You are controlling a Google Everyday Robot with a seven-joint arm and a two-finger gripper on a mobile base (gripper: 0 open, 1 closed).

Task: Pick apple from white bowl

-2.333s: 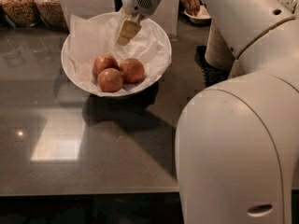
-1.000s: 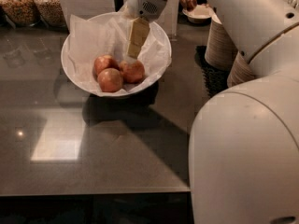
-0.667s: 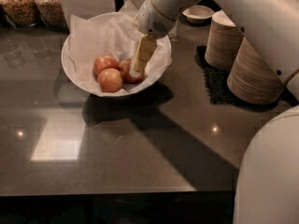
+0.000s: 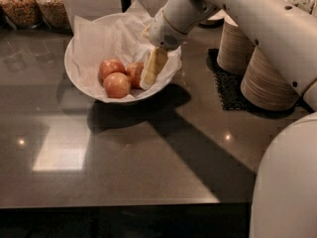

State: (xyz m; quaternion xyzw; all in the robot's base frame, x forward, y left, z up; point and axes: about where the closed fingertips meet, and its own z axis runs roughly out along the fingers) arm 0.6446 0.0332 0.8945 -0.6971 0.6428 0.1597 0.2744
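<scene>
One apple [image 4: 132, 72] at right of three-fruit cluster inside paper-lined white bowl [image 4: 80, 87] on table [image 4: 148, 167], touching two other apples [image 4: 117, 85]. Gripper [image 4: 146, 82] inside bowl, tip just beside apple's right side, partly covering it. Open or closed: cannot tell. Stacked bowls [image 4: 270, 78] on table, well apart to right.

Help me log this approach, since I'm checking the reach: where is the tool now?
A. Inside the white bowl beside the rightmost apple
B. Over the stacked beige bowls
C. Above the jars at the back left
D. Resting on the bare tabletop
A: the tool sits low inside the white bowl, right beside the rightmost apple and partly hiding it.
</scene>
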